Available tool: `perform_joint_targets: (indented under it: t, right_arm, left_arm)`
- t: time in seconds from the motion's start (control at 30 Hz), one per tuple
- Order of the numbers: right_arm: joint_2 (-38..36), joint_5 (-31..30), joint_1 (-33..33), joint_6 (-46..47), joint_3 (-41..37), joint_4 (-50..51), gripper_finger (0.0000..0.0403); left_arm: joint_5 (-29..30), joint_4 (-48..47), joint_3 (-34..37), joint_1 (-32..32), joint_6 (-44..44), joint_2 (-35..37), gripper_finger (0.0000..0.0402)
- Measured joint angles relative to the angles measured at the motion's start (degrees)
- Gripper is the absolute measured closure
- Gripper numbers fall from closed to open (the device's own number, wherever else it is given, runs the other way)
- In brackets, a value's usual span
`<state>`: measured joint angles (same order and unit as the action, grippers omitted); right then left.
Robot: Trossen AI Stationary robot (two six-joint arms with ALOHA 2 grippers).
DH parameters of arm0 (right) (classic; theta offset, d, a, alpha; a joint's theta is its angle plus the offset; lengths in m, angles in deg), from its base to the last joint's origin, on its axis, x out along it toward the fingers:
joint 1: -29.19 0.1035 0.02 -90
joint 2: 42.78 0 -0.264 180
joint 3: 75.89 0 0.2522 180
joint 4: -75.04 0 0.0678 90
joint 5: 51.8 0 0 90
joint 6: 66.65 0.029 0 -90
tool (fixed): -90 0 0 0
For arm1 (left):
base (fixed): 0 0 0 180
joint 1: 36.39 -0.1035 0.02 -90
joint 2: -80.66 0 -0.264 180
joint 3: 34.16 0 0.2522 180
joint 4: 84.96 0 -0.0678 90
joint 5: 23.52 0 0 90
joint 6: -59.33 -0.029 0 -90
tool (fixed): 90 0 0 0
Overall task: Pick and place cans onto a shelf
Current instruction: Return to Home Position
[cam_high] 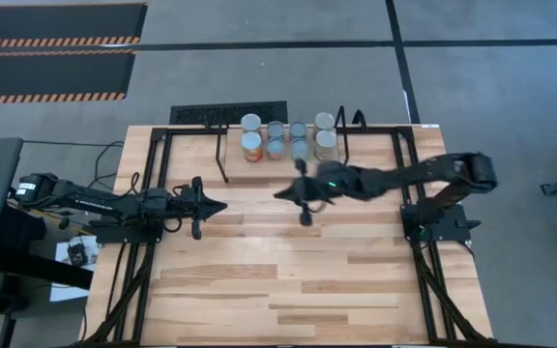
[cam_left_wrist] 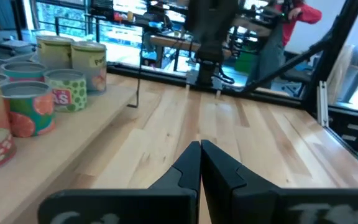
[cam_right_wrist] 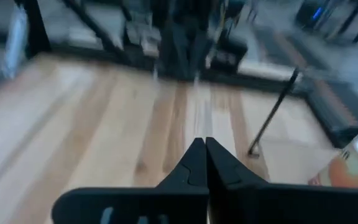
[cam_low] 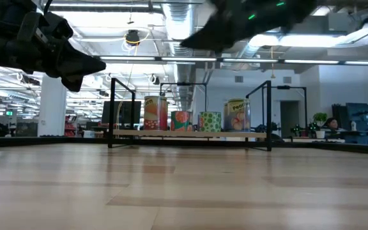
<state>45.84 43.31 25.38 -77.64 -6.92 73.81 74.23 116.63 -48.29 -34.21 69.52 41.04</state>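
Observation:
Several cans (cam_high: 288, 140) stand upright in two rows on the shelf's wooden board (cam_low: 190, 134) at the table's far edge, between the black upright loops (cam_high: 222, 153). The low view shows orange, red and green labels (cam_low: 155, 114). My left gripper (cam_high: 219, 205) is shut and empty above the table's left middle, pointing right. My right gripper (cam_high: 283, 194) is shut and empty above the table's middle, in front of the shelf, pointing left. The left wrist view shows the cans (cam_left_wrist: 55, 74) beside my shut fingers (cam_left_wrist: 199, 163).
The black table frame's rails (cam_high: 148, 193) run along both sides of the wooden table top. A black mat (cam_high: 228, 112) lies behind the shelf. People and desks show in the room beyond the table (cam_left_wrist: 291, 31). Bare wood lies toward the near edge (cam_high: 288, 290).

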Motion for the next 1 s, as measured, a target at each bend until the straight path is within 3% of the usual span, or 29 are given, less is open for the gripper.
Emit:
perform_joint_targets:
  t: [0.23, 0.53, 0.83, 1.0]
  right_arm:
    - [-13.3, -8.9, 4.9, 5.5, -20.6, -12.0, 0.0400]
    - [-32.4, -15.2, 8.7, 8.2, -40.8, -23.0, 0.0400]
    - [-52.7, -19.2, 9.2, 8.5, -54.0, -21.5, 0.0400]
    - [-63.6, -21.9, 8.5, 10.2, -54.7, -7.4, 0.0399]
  left_arm:
    - [-3.5, -1.3, 0.0, -2.9, 0.0, 4.9, 0.0401]
    - [-4.2, -11.8, 0.0, -5.2, -0.3, 16.4, 0.0401]
    - [1.2, -24.9, 0.0, -5.5, -0.7, 29.8, 0.0401]
    - [4.5, -32.2, -0.3, -5.5, -0.2, 36.7, 0.0401]
